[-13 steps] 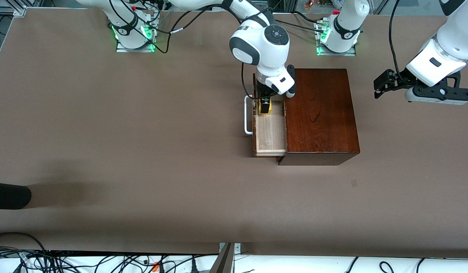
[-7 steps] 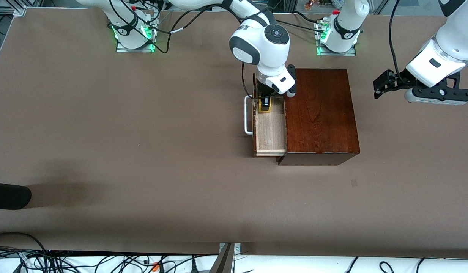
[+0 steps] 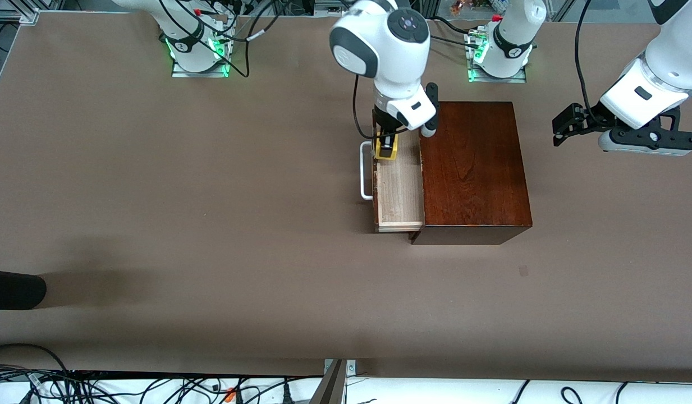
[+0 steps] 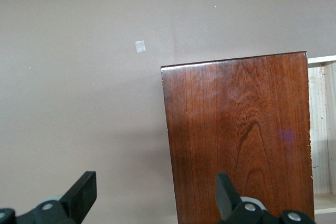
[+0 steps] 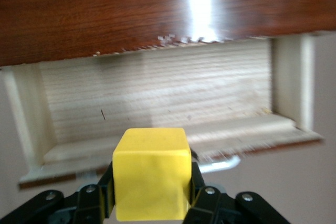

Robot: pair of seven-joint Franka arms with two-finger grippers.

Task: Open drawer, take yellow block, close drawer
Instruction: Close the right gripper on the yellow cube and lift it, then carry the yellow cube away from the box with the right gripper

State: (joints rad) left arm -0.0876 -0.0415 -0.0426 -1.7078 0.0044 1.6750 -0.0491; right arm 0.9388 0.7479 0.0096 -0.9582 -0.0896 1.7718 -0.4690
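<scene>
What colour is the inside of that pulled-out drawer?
Pale, light wood inside the drawer, unlike its dark reddish-brown box. The right wrist view shows it best.

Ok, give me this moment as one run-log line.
drawer: open | block: held by right end effector, over drawer | left end effector: open, waiting over table beside box | next: carry block to table

1. Both arms (image 3: 379,50) wear glossy white shells with rounded joints.
2. Dark round caps sit on the joint ends.
3. Black cables (image 3: 357,112) trail along the links.
4. The bases (image 3: 197,47) glow green.
5. The grippers' fingers (image 4: 79,200) are matt black, with silver screws.
</scene>
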